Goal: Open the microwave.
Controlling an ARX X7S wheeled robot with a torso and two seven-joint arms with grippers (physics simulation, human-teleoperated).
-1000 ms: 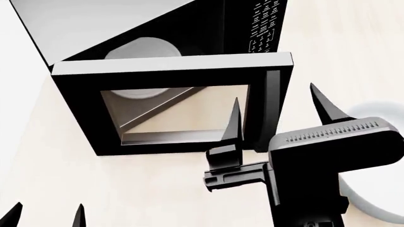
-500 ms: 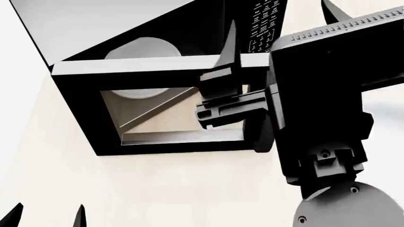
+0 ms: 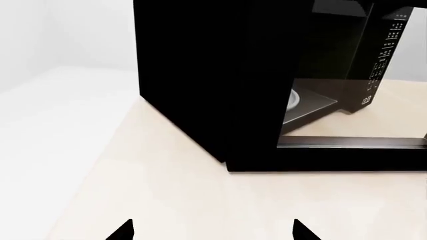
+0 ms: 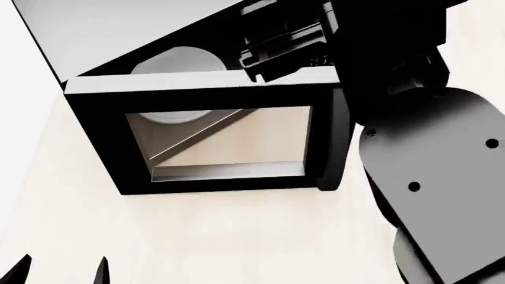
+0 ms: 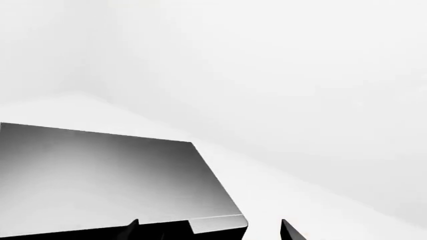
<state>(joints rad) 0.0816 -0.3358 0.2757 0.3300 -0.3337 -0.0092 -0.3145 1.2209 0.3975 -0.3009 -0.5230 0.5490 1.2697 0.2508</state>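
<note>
The microwave [image 4: 118,29] is a black box with a grey top, standing on a pale counter. Its glass-windowed door [image 4: 94,142] stands swung open toward me, with the vertical handle [image 4: 335,142] on its free edge. The white turntable [image 4: 177,62] shows inside. In the left wrist view the microwave's black side [image 3: 200,75], cavity and button panel [image 3: 383,55] show. My left gripper [image 3: 213,231] is open and low in front of it, holding nothing. My right arm [image 4: 426,148] reaches up over the microwave. The right gripper [image 5: 212,231] is open above the grey top's [image 5: 100,175] corner.
The pale counter [image 4: 197,236] stretches in front of the open door. A white floor and white wall [image 3: 53,115] lie to the left of the counter. My right arm hides the microwave's right side and button panel in the head view.
My right arm has risen from beside the door's handle up over the top of the microwave, with the gripper still open. The door and my left gripper have not moved.
</note>
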